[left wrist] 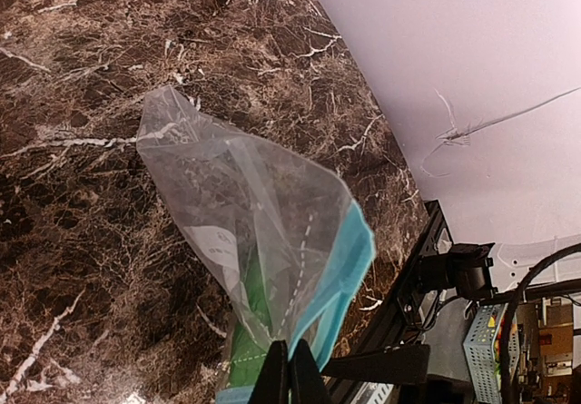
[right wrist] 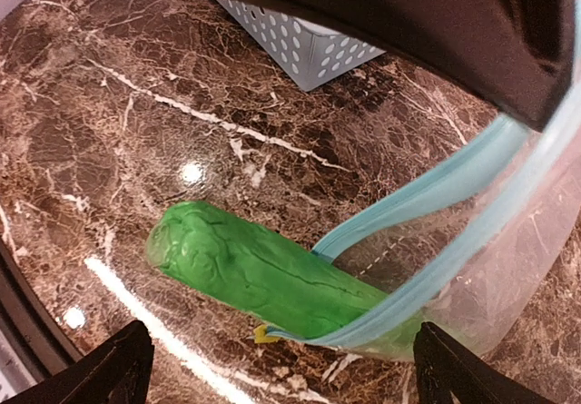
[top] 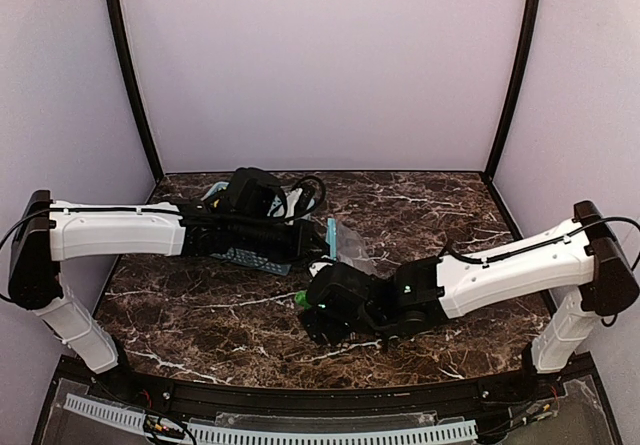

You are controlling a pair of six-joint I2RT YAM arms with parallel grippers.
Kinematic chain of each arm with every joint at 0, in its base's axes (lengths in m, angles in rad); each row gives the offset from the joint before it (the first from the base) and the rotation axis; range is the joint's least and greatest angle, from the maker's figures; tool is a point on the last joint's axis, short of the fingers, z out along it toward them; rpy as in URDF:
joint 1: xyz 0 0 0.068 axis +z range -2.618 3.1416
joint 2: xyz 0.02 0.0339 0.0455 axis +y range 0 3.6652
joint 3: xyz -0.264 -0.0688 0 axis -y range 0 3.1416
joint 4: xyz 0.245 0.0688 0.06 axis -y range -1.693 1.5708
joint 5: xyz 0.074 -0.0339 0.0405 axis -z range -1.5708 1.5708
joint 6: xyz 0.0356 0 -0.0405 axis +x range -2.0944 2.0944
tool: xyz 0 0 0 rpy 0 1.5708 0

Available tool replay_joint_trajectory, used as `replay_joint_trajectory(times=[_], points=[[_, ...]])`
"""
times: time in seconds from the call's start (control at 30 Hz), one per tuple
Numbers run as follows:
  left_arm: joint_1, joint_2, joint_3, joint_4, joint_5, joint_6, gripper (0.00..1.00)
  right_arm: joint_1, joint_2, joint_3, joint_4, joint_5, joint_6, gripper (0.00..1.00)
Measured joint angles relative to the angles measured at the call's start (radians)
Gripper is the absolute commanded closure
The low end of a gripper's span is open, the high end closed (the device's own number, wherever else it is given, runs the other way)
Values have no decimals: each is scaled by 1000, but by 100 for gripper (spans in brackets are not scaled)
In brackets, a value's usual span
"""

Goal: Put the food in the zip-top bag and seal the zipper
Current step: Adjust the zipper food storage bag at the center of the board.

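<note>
The clear zip-top bag (left wrist: 245, 195) hangs from my left gripper (left wrist: 289, 372), which is shut on the mouth edge beside the light-blue zipper (left wrist: 349, 268). In the top view the bag (top: 350, 240) lies at the table's middle by the left gripper (top: 318, 255). One green cucumber piece (right wrist: 263, 272) lies on the table with its far end inside the bag mouth (right wrist: 427, 195) and its near end sticking out. My right gripper (right wrist: 286, 372) is open, its fingers (right wrist: 123, 368) standing either side of the cucumber without touching it. The banana, the pepper and the other cucumber piece are out of view.
A light-blue slotted basket (right wrist: 300, 45) stands to the left of the bag, mostly under the left arm in the top view (top: 250, 258). The dark marble table (top: 200, 315) is walled on three sides. The green tip (top: 300, 298) shows beside the right gripper (top: 318, 310).
</note>
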Motion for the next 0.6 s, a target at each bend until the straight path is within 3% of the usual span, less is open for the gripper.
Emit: replay_joint_trajectory(times=[0.23,0.6], points=[[13,-7,0,-15,-18,3,99,2,87,92,-66,114,21,1],[4,-50,-8,-7,-6,1,99,-100,51,71,-67,135,109,15]])
